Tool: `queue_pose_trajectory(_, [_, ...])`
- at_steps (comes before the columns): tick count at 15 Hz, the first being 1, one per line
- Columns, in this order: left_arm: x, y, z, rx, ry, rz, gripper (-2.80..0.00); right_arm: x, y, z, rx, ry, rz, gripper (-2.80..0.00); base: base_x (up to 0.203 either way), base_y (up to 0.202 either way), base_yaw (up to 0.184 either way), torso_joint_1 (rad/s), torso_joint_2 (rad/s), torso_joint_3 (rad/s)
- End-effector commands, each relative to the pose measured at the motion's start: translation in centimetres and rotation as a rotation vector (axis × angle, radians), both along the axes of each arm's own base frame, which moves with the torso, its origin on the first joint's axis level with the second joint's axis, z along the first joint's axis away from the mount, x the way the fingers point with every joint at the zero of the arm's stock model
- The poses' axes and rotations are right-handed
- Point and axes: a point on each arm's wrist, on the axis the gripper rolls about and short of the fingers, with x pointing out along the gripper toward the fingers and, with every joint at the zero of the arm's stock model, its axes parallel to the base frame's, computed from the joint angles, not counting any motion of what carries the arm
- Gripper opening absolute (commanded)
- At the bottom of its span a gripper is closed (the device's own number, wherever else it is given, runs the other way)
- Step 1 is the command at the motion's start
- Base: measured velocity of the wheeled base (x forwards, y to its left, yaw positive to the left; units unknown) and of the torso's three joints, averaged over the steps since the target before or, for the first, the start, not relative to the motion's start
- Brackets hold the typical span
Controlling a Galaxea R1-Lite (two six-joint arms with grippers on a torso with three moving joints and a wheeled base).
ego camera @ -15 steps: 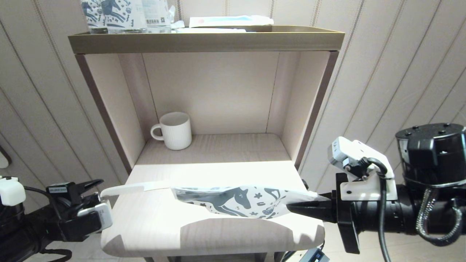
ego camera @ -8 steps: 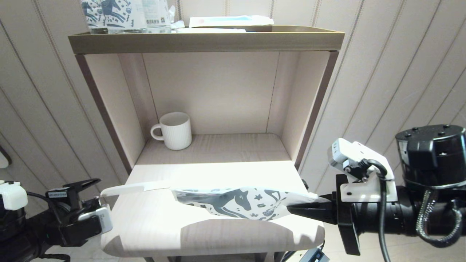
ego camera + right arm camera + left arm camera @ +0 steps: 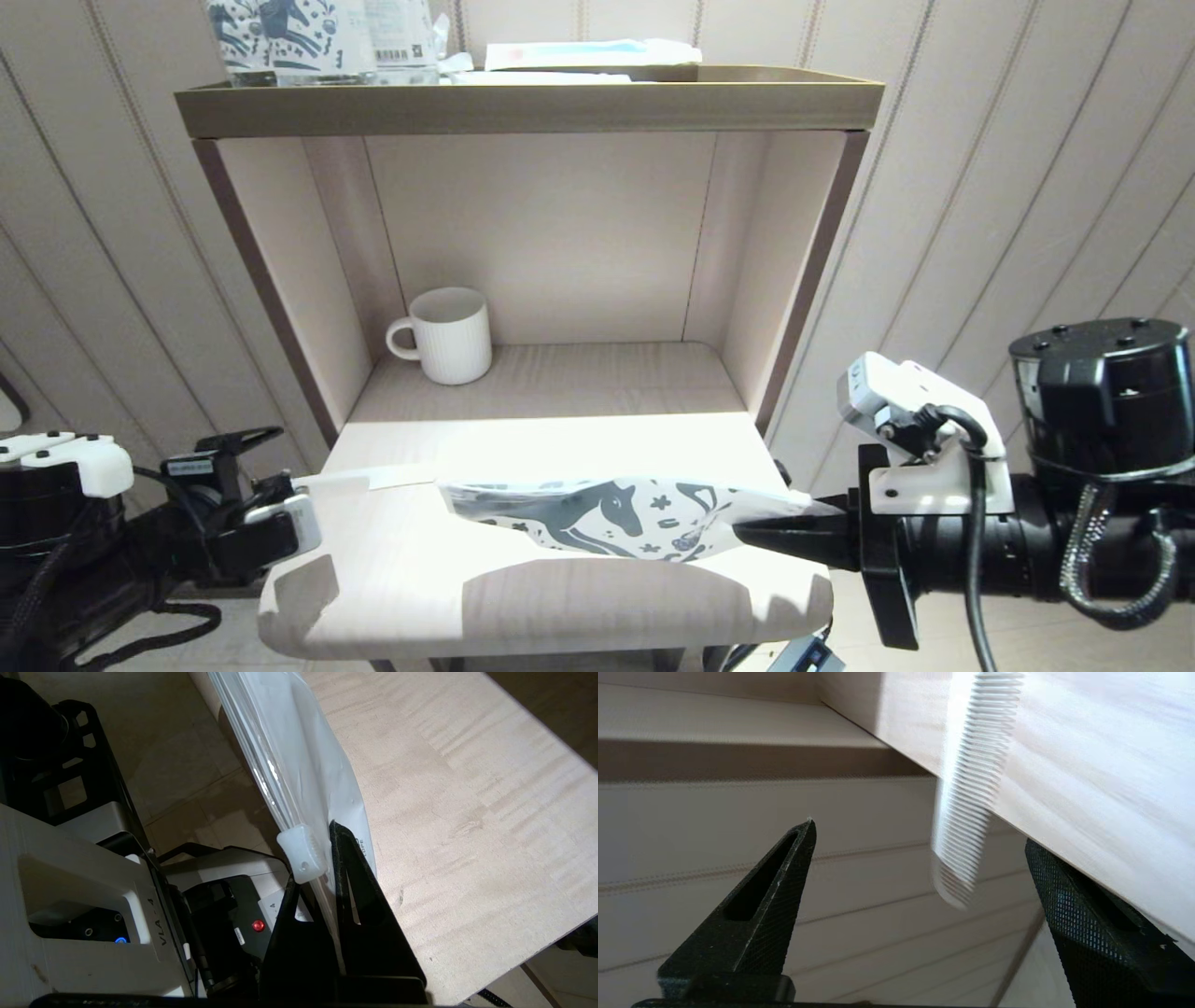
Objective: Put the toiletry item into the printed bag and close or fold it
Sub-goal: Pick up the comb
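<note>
The printed bag (image 3: 607, 519) hangs slightly above the wooden table (image 3: 560, 597), its horse print facing me. My right gripper (image 3: 747, 534) is shut on the bag's right edge, and in the right wrist view the black fingers (image 3: 355, 882) pinch the bag (image 3: 299, 765) beside its white zip slider (image 3: 303, 854). The white comb (image 3: 364, 481) lies on the table to the left of the bag and reaches the table's left edge. My left gripper (image 3: 275, 485) stands open at that edge. The comb's toothed end (image 3: 971, 788) lies between its fingertips (image 3: 803, 840) without touching them.
A white ribbed mug (image 3: 448, 334) stands at the back left of the shelf niche. On the upper tray (image 3: 523, 103) are upright horse-printed packs (image 3: 280, 37) and a blue-and-white flat packet (image 3: 588, 51). Panelled walls flank the unit.
My left gripper has moved up and right, from beside the table's corner to the comb's toothed end, which now sits between its fingers. Bag and right gripper have hardly moved.
</note>
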Motion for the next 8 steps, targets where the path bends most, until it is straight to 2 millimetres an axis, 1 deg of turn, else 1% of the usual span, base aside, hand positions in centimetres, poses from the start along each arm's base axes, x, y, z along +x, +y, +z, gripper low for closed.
queue_pose_trajectory(1, [0.91,-0.01,-0.9,0.005,-0.003,0.002,-2.8,0.05,0.04,-0.1,-0.001,0.002,0.003,-2.8,0.0,0.0,0.0,0.0,0.0,0.0])
queue_pose_trajectory(8, [0.68,-0.02,-1.13,0.005,0.007,-0.002,-2.8,0.01,0.01,-0.04,0.0,0.0,0.003,-2.8,0.0,0.0,0.0,0.0,0.0,0.0])
